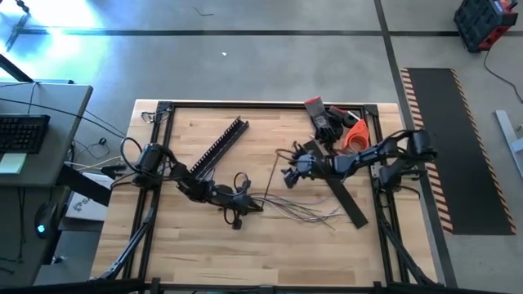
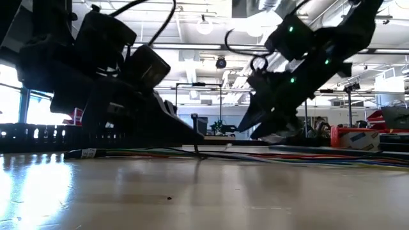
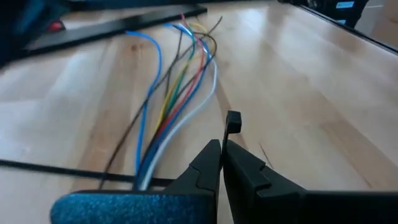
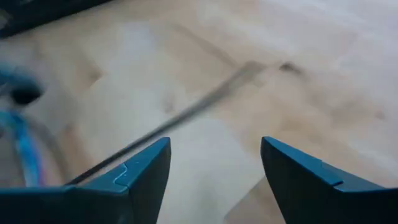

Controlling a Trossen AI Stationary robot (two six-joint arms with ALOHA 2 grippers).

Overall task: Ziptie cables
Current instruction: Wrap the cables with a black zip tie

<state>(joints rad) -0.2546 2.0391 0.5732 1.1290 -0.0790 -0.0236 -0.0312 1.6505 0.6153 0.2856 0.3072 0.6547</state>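
Grey concrete floor (image 1: 270, 73), desk (image 1: 41, 114) beside the wooden table (image 1: 270, 245).

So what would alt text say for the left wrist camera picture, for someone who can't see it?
The left gripper, its dark fingers pressed shut, sits low over a wooden table. Beside it a bundle of thin cables, blue, white, red, green and yellow, runs away and fans out toward a long black strip.

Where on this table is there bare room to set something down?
Bare wood shows along the near edge of the table, below the cables and both grippers, and at the far middle, between the slotted duct and the orange tool pile. The centre is crowded.
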